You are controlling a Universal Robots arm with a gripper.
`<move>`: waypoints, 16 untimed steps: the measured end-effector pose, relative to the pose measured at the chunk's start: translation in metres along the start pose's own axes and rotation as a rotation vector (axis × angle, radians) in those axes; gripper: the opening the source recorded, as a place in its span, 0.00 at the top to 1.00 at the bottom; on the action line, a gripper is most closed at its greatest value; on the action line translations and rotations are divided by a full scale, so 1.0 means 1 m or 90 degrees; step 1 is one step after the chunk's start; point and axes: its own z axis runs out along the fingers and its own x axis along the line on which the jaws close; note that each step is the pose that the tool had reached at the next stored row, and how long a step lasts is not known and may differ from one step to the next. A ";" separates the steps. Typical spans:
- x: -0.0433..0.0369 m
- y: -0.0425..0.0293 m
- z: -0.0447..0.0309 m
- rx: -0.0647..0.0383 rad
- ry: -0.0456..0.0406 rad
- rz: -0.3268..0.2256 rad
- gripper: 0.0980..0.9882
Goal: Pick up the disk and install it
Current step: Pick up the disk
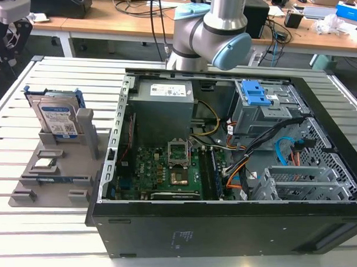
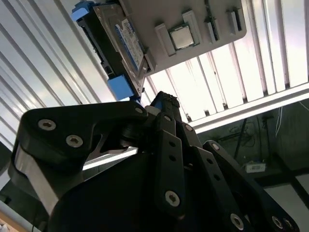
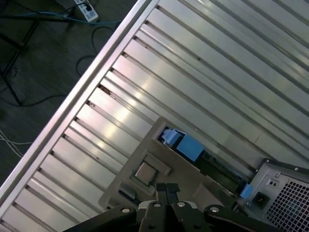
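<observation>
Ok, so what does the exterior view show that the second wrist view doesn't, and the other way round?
The exterior view adds the open computer case with its motherboard, the grey cage with a blue latch, and the arm. The second wrist view adds the gripper close up, shut and empty, plus the dark floor past the table edge. Both share the disk standing in the grey holder, a chip on that holder, and the slatted table.
</observation>
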 end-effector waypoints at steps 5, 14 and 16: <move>0.0000 0.0000 0.0000 -0.001 0.0019 -0.043 0.99; 0.0000 0.0000 0.0000 -0.003 0.0055 -0.122 0.99; 0.0000 0.0000 0.0000 -0.003 0.0060 -0.134 0.99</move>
